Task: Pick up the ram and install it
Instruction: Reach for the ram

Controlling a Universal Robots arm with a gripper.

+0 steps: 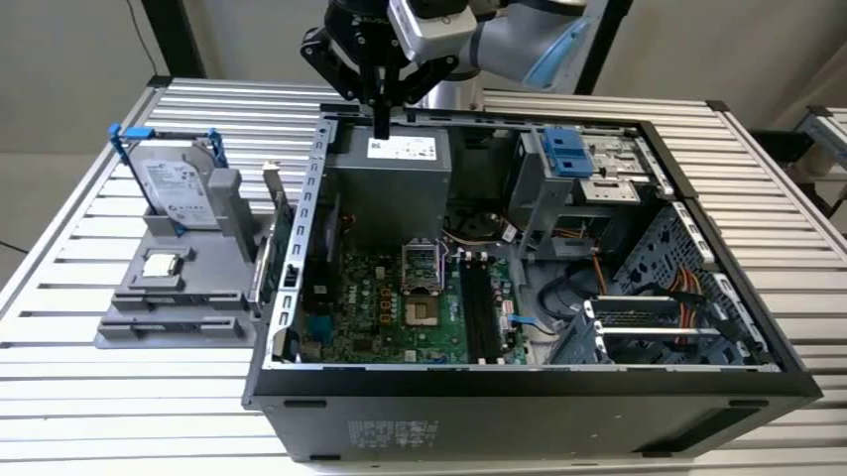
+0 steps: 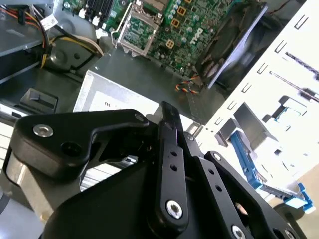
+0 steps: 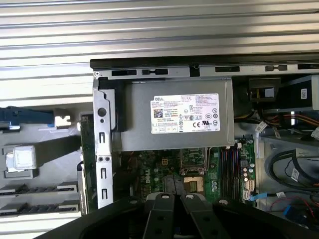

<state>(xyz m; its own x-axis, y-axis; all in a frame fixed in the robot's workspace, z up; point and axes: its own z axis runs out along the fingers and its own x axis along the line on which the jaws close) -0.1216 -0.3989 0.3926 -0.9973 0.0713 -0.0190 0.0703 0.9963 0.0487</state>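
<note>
Ram not grasped yet, we judge: gripper (image 1: 381, 131) pinched together, empty, power supply (image 1: 391, 193) directly below, held high for clearance.

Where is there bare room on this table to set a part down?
Bare slats of the table lie on the near side of the grey fixture and behind it. A strip runs along the exterior view's right of the computer case. Crowded: inside the case, and the gap between it and the fixture. The claw hangs over the power supply.
</note>
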